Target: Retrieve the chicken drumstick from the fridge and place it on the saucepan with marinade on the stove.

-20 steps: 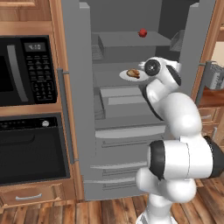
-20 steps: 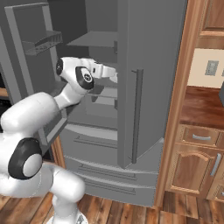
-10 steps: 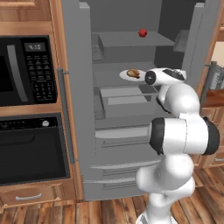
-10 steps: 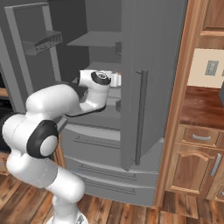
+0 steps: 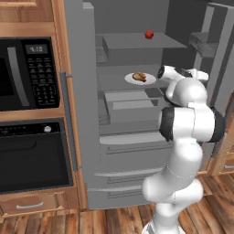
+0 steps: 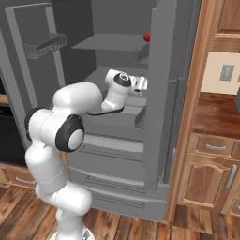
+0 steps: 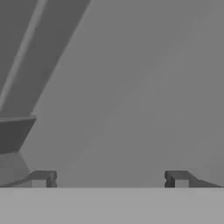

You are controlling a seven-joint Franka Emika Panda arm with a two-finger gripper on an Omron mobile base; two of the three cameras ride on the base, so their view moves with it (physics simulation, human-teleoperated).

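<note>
Door-opening stage, pushing right fridge door wider from inside: jaws spread wide and empty, wrist beside plated chicken drumstick (image 5: 139,76); next, turn toward it, descend, close.

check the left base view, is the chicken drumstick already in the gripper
No, the chicken drumstick lies on a white plate on the fridge shelf, apart from the arm.

Drumstick (image 5: 139,76) on plate (image 5: 130,80), open fridge (image 5: 82,91) shelf, seemingly.
</note>
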